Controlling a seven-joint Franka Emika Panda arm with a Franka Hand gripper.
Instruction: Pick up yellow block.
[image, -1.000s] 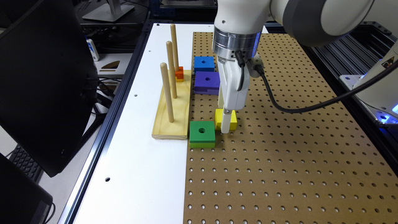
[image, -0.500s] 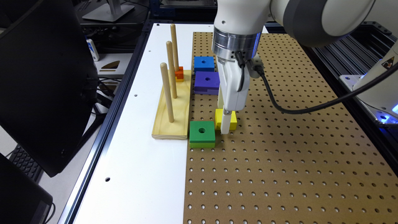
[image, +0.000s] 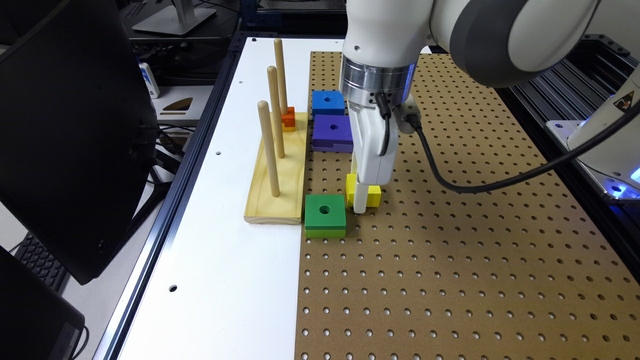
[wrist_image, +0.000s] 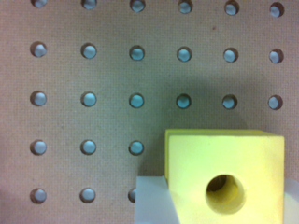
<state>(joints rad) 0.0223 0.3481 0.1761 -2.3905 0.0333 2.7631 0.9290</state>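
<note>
We are seeing the gripper (image: 361, 202) reaching down around the yellow block (image: 372, 195) on the pegboard (image: 450, 250), right of the green block (image: 325, 215); whether the jaws are gripping, we cannot tell.

The yellow block (image: 372, 195) (wrist_image: 229, 172) is a small, bright yellow cube with a round hole through its top face. It sits flat and upright on the brown pegboard (image: 450, 260), close to the board's edge that meets the white surface, roughly midway along that edge. Its sides run about square with the rows of pegboard holes.
</note>
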